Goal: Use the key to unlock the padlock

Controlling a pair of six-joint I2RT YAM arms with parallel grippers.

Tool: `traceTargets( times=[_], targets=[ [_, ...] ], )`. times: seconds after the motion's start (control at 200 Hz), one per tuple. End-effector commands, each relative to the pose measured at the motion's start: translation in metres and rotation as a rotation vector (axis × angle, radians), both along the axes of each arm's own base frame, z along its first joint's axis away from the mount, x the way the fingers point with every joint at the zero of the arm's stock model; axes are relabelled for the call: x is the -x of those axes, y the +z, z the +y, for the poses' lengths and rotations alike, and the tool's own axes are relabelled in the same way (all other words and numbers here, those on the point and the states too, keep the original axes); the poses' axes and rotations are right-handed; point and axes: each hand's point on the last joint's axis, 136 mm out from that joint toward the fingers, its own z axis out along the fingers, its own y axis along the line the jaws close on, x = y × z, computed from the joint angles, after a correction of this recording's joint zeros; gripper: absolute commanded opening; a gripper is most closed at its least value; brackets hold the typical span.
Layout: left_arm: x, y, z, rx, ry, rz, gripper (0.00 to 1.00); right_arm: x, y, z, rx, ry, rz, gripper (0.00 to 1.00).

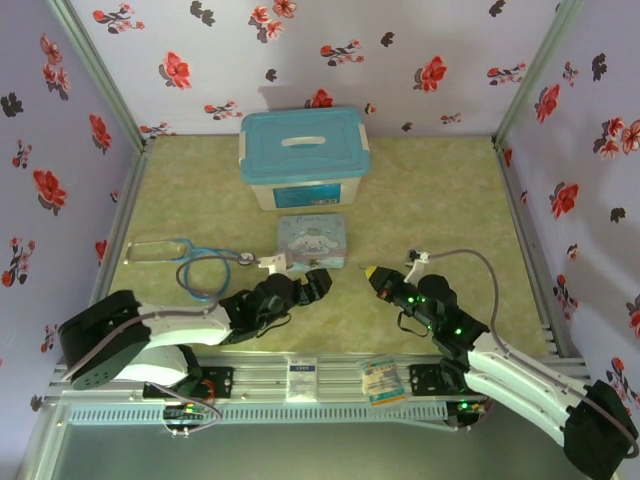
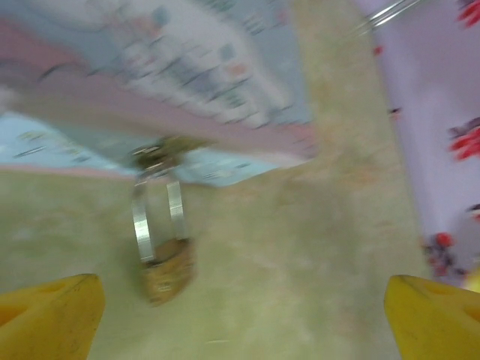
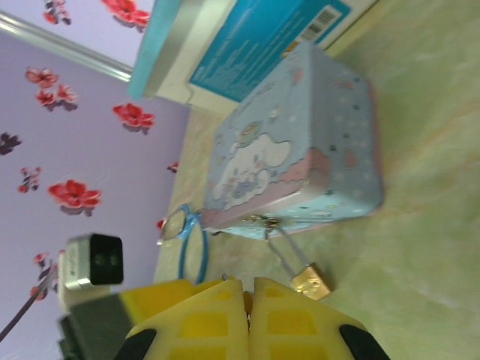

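From above, the stethoscope (image 1: pixel 244 257) lies at 9 o'clock of the cartoon tin (image 1: pixel 312 240). The blue-lidded storage box (image 1: pixel 305 155) stands at the tin's 12 o'clock on the green mottled table (image 1: pixel 450 200).

The left gripper (image 1: pixel 318 280) sits at the tin's 6 o'clock and covers part of its near edge. In the left wrist view its yellow fingertips (image 2: pixel 49 315) stand released, far apart at the two lower corners, with nothing between them.

Between those tips and the tin, at 12 o'clock, is the padlock (image 2: pixel 166 274). It is a small brass-gold block with a long, narrow silver shackle that runs up to the clasp on the tin's side. The body lies on the table at 6 o'clock of the clasp, apart from both fingertips. That view is smeared, so the lock's face and keyhole are hard to make out, and whether the shackle is seated cannot be told.

The right wrist view is sharper. There the brass body gleams at 5 o'clock of the clasp, with the shackle tilted up to it and the body just beside the tin's pink-banded wall. The storage box is cut off at the top edge.

The right gripper (image 3: pixel 247 315) is at 4 o'clock of the tin from above. Its fingers are clenched on the small key, with the padlock at their 1 o'clock, near but not touching.
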Motion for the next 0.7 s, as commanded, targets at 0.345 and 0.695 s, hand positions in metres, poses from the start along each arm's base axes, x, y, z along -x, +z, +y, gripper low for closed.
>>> traceTargets(
  times=[0.345, 0.695],
  targets=[
    [-0.022, -0.039, -0.006, -0.114, 0.045, 0.001, 0.86, 0.001, -0.029, -0.022, 0.066, -0.086, 0.04, 0.0],
    [-0.02, -0.046, -0.002, -0.134, 0.126, 0.023, 0.68, 0.003, -0.036, -0.023, 0.07, -0.084, 0.052, 0.0]
  ],
)
